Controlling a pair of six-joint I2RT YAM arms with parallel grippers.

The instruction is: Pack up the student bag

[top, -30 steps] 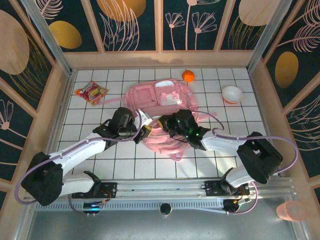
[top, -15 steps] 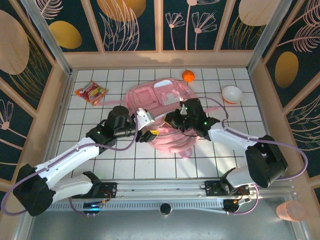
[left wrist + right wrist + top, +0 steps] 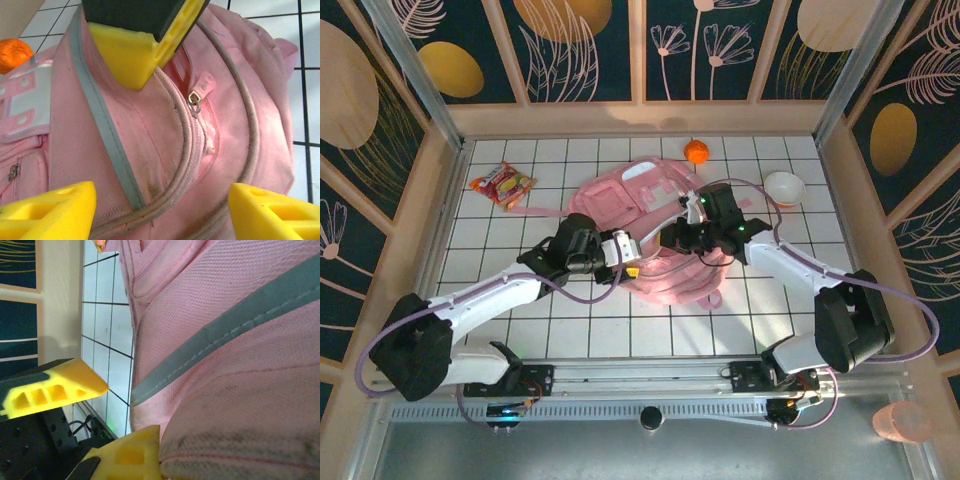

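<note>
tiled tabletop (image 3: 570,330), floral walls (image 3: 590,50), student bag (image 3: 620,195)

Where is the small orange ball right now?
From above, the orange ball sits at the back, just beyond the student bag and left of the white bowl.

The table (image 3: 570,330) is a white tiled top with dark grid lines, walled in on three sides. The pink student bag (image 3: 610,195) lies crumpled across its middle. A red and yellow snack packet (image 3: 502,184) lies flat at ten o'clock, a small orange ball (image 3: 696,152) at twelve just beyond the bag, and a white bowl (image 3: 784,187) stands upright at two.
</note>
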